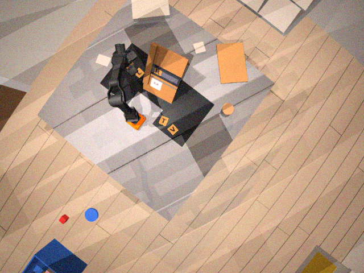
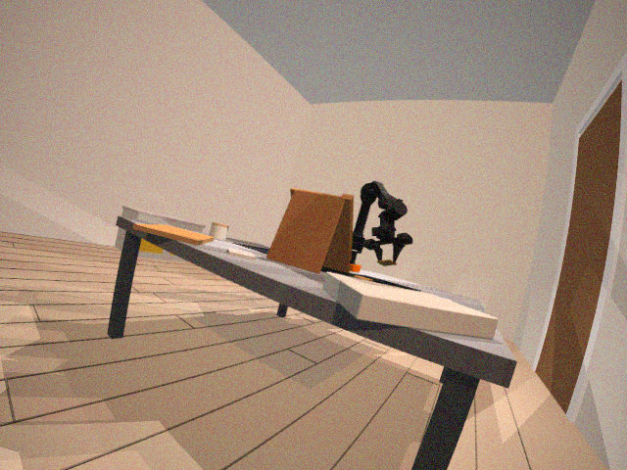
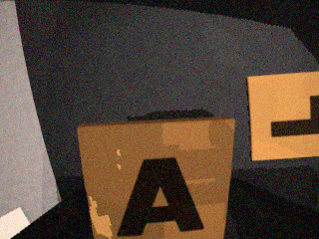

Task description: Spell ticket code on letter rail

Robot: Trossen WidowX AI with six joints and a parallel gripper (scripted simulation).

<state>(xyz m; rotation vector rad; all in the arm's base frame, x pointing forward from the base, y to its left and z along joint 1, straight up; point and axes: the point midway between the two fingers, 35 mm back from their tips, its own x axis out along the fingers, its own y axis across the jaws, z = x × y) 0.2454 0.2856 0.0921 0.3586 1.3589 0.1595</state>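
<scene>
My gripper is shut on the A tile and holds it level in the air, beside the board. The wrist view shows the A upright. The slanted wooden board bears the dark rail, with the R tile at its left end and a bare channel to its right. The ticket below the rail reads "RA". The L tile lies just left of the board. The T tile and V tile lie on the dark mat.
A round wooden-topped cylinder and a flat orange panel stand right of the board. A cream block sits at the counter's edge. Small pale pieces lie on the counter.
</scene>
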